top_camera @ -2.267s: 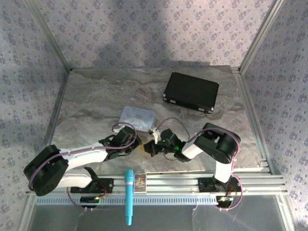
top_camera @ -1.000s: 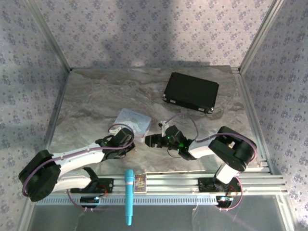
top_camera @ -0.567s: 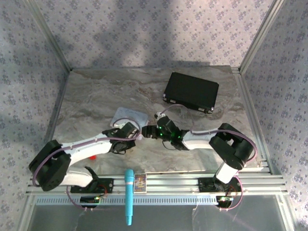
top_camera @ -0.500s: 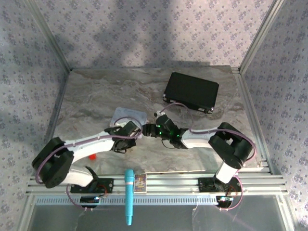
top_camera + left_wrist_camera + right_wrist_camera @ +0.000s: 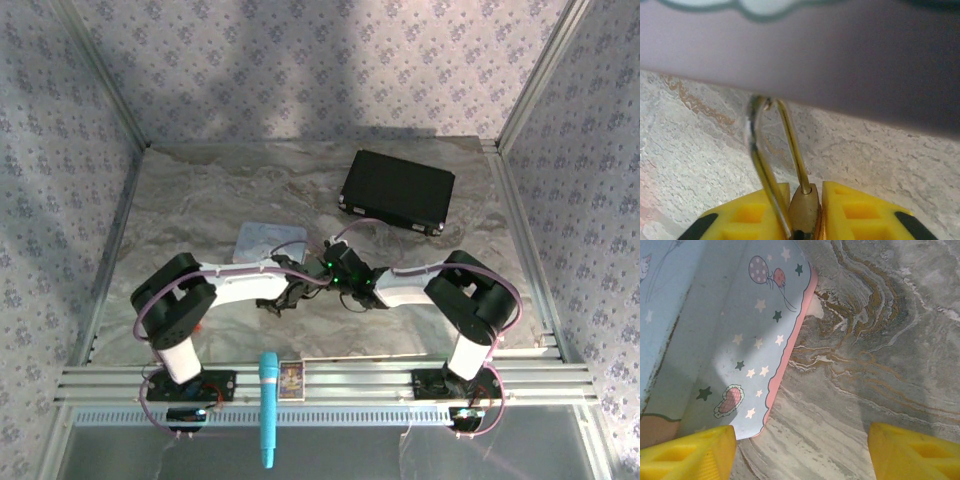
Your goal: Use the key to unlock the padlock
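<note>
One hand (image 5: 806, 194) with padlock (image 5: 804, 206), farther left

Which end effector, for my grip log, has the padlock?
The left end effector: the brass padlock sits between its yellow fingers, while the right end effector gapes empty.

**Lock half out of frame, grip unclear**

On the left wrist camera, the padlock (image 5: 804, 202) loses its lower body to the bottom edge. The left gripper (image 5: 805, 187) has its yellow fingers (image 5: 860, 216) cut off there too. Whether they pinch the brass or only flank it cannot be told. The loop's top meets the tin (image 5: 840, 60), a blurred mauve band in this view, and the contact is unclear.

On the right wrist camera, the tin (image 5: 715, 340) runs off the left and top edges. The right gripper (image 5: 800, 455) shows just two finger stubs (image 5: 687, 457) at the bottom edge.

From above, the padlock is covered where both grippers meet, and the left arm hides the tin's (image 5: 255, 236) near corner.
</note>
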You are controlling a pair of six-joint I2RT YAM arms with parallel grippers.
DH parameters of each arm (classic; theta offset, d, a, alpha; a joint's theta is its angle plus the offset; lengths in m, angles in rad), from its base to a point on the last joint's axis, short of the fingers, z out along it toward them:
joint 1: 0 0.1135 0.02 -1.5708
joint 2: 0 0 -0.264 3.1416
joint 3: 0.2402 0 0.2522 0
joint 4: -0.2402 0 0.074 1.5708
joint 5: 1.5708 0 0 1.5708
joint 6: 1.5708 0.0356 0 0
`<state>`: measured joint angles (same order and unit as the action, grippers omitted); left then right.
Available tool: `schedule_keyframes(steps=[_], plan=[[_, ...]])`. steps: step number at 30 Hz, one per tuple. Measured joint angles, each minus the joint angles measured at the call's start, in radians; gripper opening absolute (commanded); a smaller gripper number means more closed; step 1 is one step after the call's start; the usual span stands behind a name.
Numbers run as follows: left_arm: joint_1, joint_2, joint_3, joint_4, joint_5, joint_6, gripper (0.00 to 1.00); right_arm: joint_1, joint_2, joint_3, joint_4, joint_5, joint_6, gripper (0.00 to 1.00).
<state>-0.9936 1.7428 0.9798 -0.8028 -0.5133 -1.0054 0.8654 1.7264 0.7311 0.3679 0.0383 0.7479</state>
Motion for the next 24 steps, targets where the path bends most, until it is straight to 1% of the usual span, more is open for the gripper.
schedule_keyframes(steps=[1,3,11,12,15,18,21,24], plan=[[-0.006,0.010,0.003,0.000,0.012,-0.001,0.31,-0.002,0.000,-0.001,0.001,-0.003,0.000,0.73],[-0.024,0.023,0.009,0.000,-0.004,-0.012,0.33,-0.008,-0.002,-0.006,0.007,-0.013,0.001,0.73],[-0.059,0.061,0.061,-0.029,-0.002,-0.021,0.32,-0.037,-0.018,-0.054,0.079,-0.046,0.016,0.73],[-0.061,0.068,0.071,-0.036,-0.004,-0.024,0.34,-0.040,-0.020,-0.059,0.085,-0.047,0.016,0.73],[-0.073,0.083,0.091,-0.043,-0.012,-0.023,0.47,-0.045,-0.026,-0.069,0.093,-0.045,0.016,0.73],[-0.093,0.082,0.091,-0.046,-0.022,-0.010,0.55,-0.049,-0.035,-0.083,0.100,-0.041,0.016,0.73],[-0.106,0.064,0.091,-0.040,-0.009,-0.003,0.57,-0.056,-0.045,-0.096,0.103,-0.034,0.016,0.73],[-0.115,0.036,0.091,-0.027,0.015,0.004,0.62,-0.061,-0.056,-0.111,0.108,-0.030,0.016,0.73]])
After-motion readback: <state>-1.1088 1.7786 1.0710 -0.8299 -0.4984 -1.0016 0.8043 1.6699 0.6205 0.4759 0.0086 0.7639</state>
